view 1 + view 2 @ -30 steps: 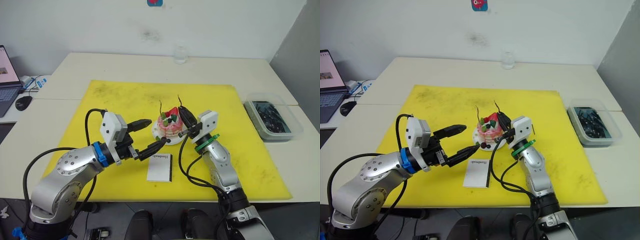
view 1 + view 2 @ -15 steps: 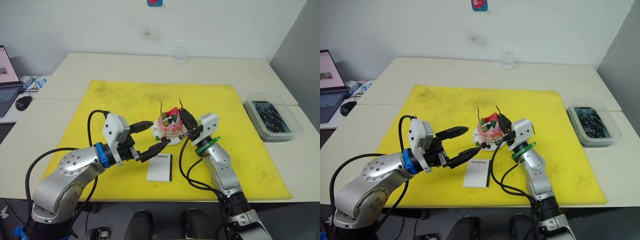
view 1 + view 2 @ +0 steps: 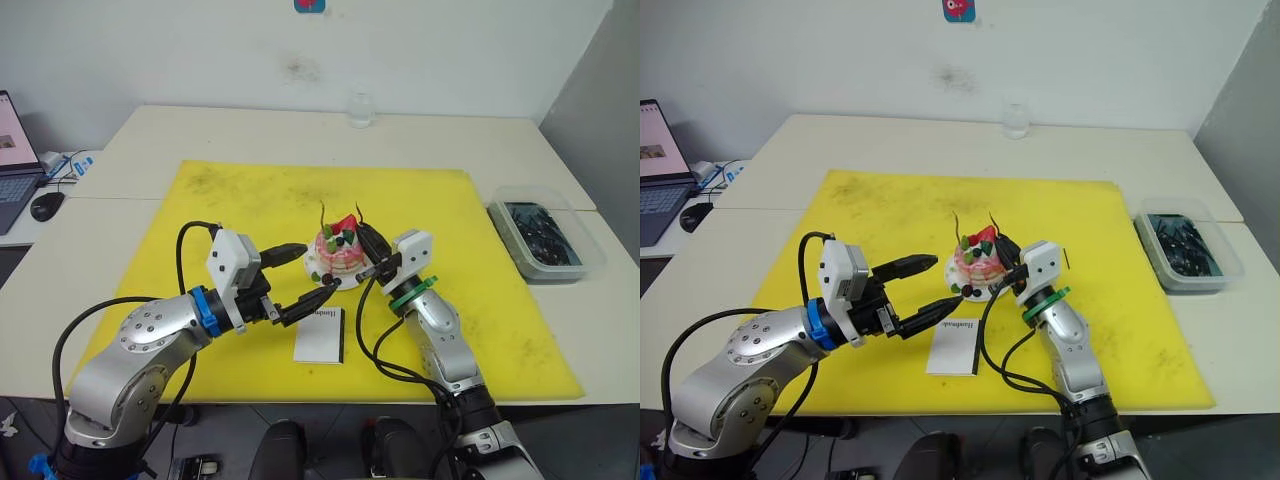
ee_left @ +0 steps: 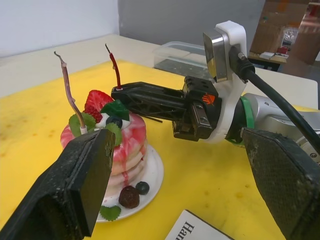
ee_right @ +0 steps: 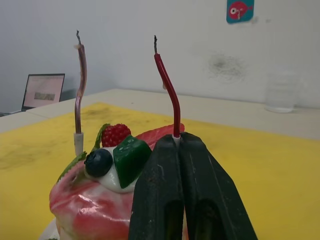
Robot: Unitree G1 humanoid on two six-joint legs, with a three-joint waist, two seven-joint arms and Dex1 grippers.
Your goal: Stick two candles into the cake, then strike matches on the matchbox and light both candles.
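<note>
The pink cake (image 3: 338,252) sits on its small white plate (image 3: 352,281) in the middle of the yellow mat. One candle (image 5: 80,90) stands upright in the cake's top. My right gripper (image 5: 177,141) is shut on the base of the second, red candle (image 5: 167,85), holding it upright at the cake's right top edge. On the cake's left, my left gripper (image 3: 304,274) is open and holds nothing. The white matchbox (image 3: 319,335) lies flat on the mat in front of the cake. A thin dark stick, perhaps a match (image 4: 152,119), lies on the mat to the right of the right gripper's fingers.
The yellow mat (image 3: 220,210) covers the table's centre. A clear box of dark pieces (image 3: 545,235) stands at the right edge. A glass (image 3: 360,108) is at the back, and a laptop (image 3: 12,150) and mouse (image 3: 45,205) are far left.
My right gripper has brought the red candle slightly lower and closer to the cake. The left gripper has edged a little toward the cake, still open.
</note>
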